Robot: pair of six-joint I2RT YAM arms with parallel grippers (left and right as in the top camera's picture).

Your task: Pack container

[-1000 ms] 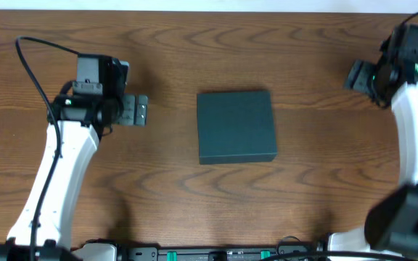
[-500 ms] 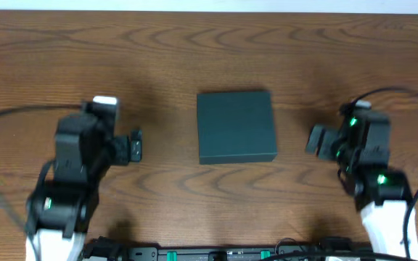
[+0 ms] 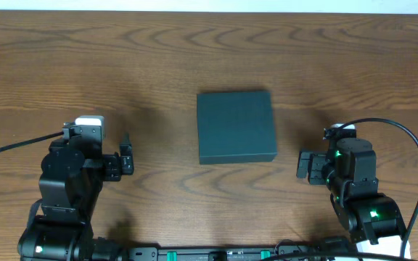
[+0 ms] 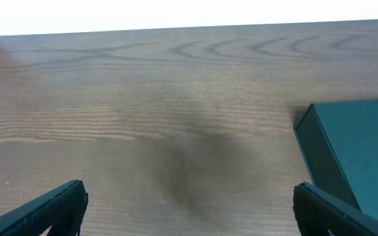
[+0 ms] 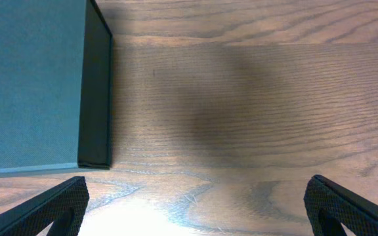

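The container (image 3: 236,127), a dark teal-green box with its lid closed flat, lies in the middle of the wooden table. My left gripper (image 3: 125,156) is left of it, well apart from it, and stands open with nothing between its fingers. In the left wrist view the container (image 4: 366,151) shows at the right, beyond the open left gripper (image 4: 190,211). My right gripper (image 3: 305,165) is open and empty, just right of the box's near right corner. The right wrist view has the container (image 5: 31,85) at the upper left, ahead of the right gripper (image 5: 195,210).
The brown wood-grain table (image 3: 158,58) carries nothing but the box. Its far edge runs along the top of the overhead view. A black rail with green parts (image 3: 231,254) lies along the front edge between the two arm bases, and cables loop beside each arm.
Both arms have drawn back from the far sides of the table toward the front edge, either side of the box. The container has not moved.
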